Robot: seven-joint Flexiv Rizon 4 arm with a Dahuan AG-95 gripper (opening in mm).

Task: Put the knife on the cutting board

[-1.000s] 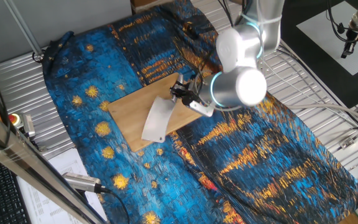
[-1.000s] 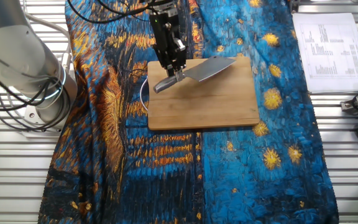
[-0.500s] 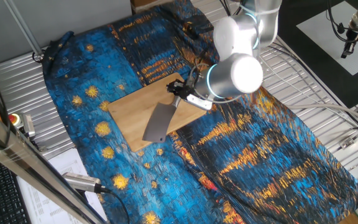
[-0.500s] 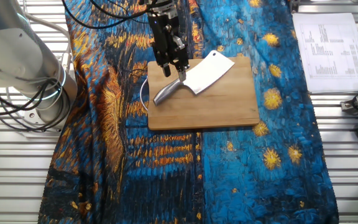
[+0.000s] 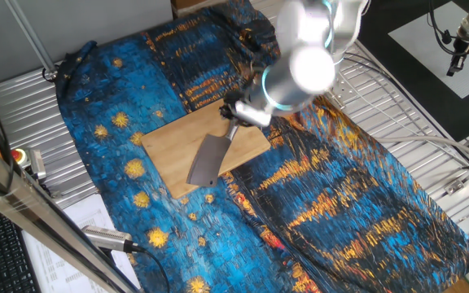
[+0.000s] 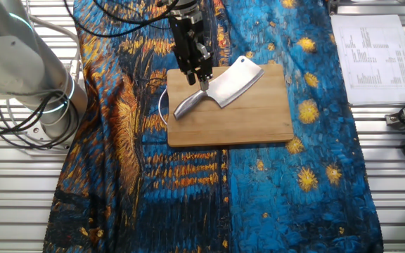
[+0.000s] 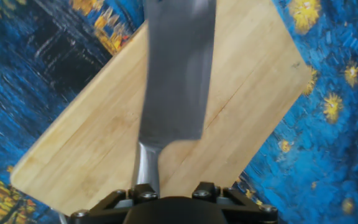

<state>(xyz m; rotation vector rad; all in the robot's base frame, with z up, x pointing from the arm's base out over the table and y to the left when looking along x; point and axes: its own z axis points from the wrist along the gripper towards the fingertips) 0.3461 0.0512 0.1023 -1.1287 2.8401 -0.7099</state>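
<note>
The knife [image 6: 225, 84], a small metal cleaver, lies flat on the bamboo cutting board [image 6: 252, 119], blade toward the far right corner and handle [image 6: 187, 106] toward the left edge. My gripper [image 6: 198, 74] hangs just above the handle, open and holding nothing. In the hand view the grey blade [image 7: 179, 68] runs up the middle of the board [image 7: 253, 99], and the handle reaches down beside the left side of my gripper [image 7: 173, 194]. From the other side, the knife [image 5: 206, 159] rests on the board [image 5: 169, 146] below my gripper [image 5: 236, 115].
A blue and orange patterned cloth [image 6: 280, 183] covers the table under the board. Metal grating [image 5: 23, 106] surrounds it. Papers [image 6: 371, 49] and a silver-and-black tool with a cable [image 5: 108, 238] lie near the table edge. Cables [image 6: 118, 14] trail behind the arm.
The knife went from held tilted on its edge to lying flat on the board. The gripper let go of the handle and has risen slightly.
</note>
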